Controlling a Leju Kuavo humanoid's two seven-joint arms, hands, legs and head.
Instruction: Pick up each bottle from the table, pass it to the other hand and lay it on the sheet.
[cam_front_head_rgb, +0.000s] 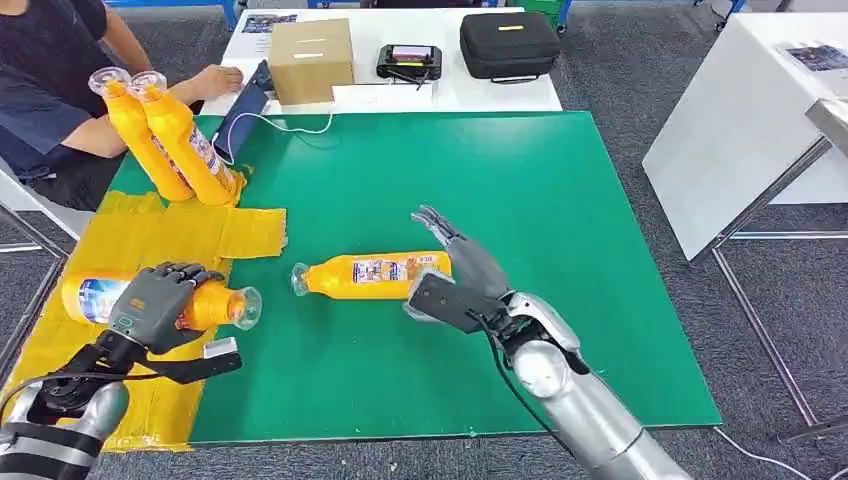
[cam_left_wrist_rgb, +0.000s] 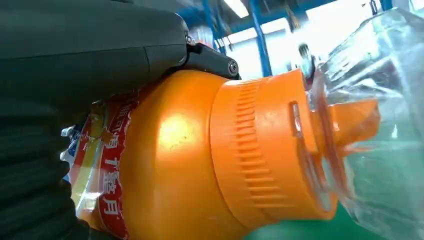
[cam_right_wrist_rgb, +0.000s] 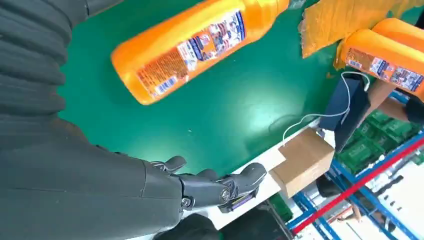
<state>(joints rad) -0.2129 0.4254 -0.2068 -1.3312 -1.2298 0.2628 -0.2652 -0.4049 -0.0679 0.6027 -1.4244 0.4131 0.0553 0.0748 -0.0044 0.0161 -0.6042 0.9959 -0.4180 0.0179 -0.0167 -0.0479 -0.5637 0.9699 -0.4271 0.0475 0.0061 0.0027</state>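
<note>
My left hand (cam_front_head_rgb: 158, 303) grips an orange bottle (cam_front_head_rgb: 210, 305) lying over the yellow sheet (cam_front_head_rgb: 150, 235), its clear cap pointing right toward the green mat. The left wrist view shows that bottle (cam_left_wrist_rgb: 175, 165) close up under my left hand (cam_left_wrist_rgb: 75, 55). A second orange bottle (cam_front_head_rgb: 370, 276) lies on the green mat (cam_front_head_rgb: 560, 220) at the middle, cap to the left. My right hand (cam_front_head_rgb: 455, 270) hovers at its base end with fingers spread, holding nothing. In the right wrist view the bottle (cam_right_wrist_rgb: 185, 47) lies apart from the fingers (cam_right_wrist_rgb: 220, 187). Two more bottles (cam_front_head_rgb: 175, 140) rest tilted at the sheet's far end.
A person (cam_front_head_rgb: 50, 90) sits at the back left, one hand (cam_front_head_rgb: 215, 80) near a dark tablet (cam_front_head_rgb: 240, 118) with a white cable. A cardboard box (cam_front_head_rgb: 310, 60), a small device (cam_front_head_rgb: 408, 62) and a black case (cam_front_head_rgb: 508, 43) stand on the white table behind. Another white table (cam_front_head_rgb: 740, 120) stands to the right.
</note>
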